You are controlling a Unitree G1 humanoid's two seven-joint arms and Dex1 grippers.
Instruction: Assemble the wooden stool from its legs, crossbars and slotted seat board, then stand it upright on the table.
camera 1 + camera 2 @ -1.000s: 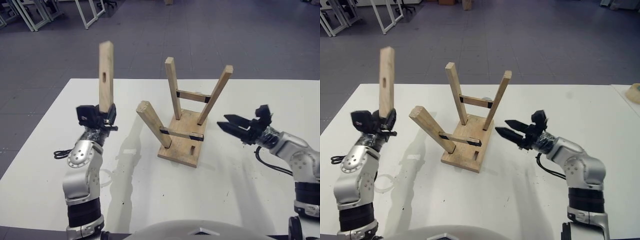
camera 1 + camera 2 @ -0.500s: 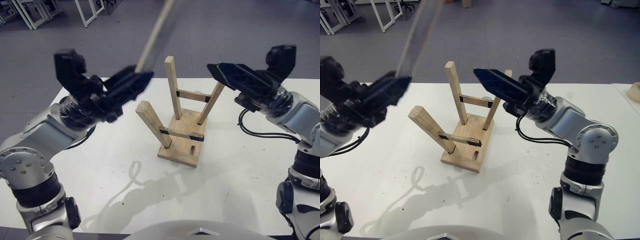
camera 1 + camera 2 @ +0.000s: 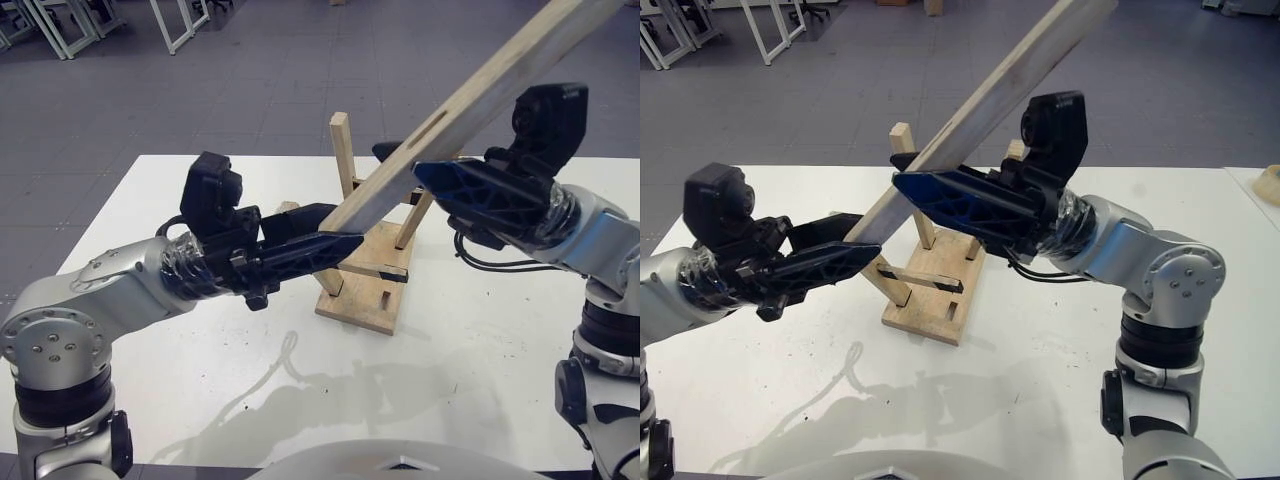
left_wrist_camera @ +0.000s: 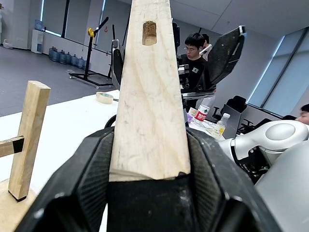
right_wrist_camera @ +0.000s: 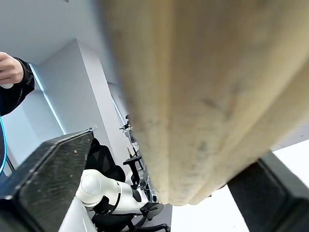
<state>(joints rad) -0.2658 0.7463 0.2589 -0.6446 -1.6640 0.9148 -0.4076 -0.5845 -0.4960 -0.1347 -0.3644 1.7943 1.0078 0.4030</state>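
Loose leg [image 3: 470, 95] held above the upturned stool [image 3: 362, 300].
It is clamped by the left pincer [image 3: 325, 235]; the right pincer [image 3: 398, 158] is spread wide around it.

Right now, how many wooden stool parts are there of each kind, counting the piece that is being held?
Fitted legs: 3, standing in the upturned seat
Held leg: 1, in the left hand
Crossbars: 2
Seat board: 1
Total: 7
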